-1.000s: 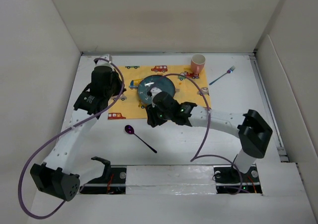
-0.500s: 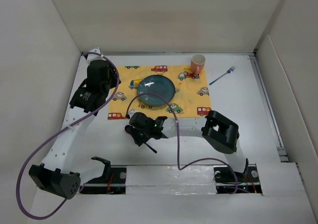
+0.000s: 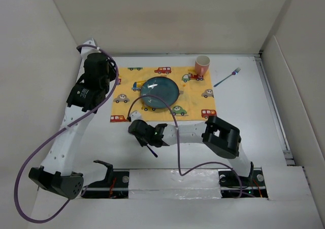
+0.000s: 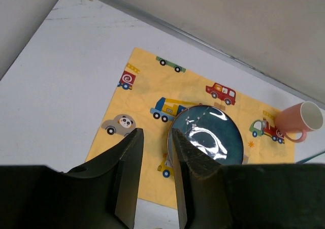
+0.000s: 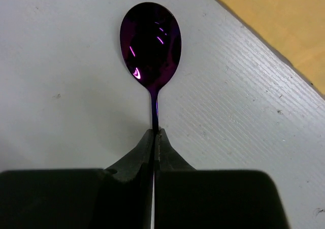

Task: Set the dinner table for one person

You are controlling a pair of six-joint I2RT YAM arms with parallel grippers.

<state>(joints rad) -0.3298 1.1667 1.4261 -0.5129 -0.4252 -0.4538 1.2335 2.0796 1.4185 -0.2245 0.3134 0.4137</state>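
Observation:
On the white dinner table (image 3: 244, 102) lies a yellow car-print placemat (image 3: 198, 99) with a teal plate (image 3: 160, 92) in its middle. A pink cup (image 3: 202, 65) stands at its far right corner. A purple spoon (image 5: 151, 41) lies on the bare table in front of the placemat. My right gripper (image 5: 155, 131) is shut on its thin handle just behind the bowl, and the handle's end (image 3: 152, 152) sticks out behind it. My left gripper (image 4: 155, 132) hangs high over the placemat's left side, open with a narrow gap and nothing in it.
A blue fork (image 3: 227, 77) lies at an angle on the table to the right of the placemat. White walls close the table in at the left, back and right. The left arm (image 3: 94, 82) stands by the left wall.
My right arm has swung from the plate to the spoon in front of the placemat and shut on its handle. The left arm has drawn back to the left, away from the plate.

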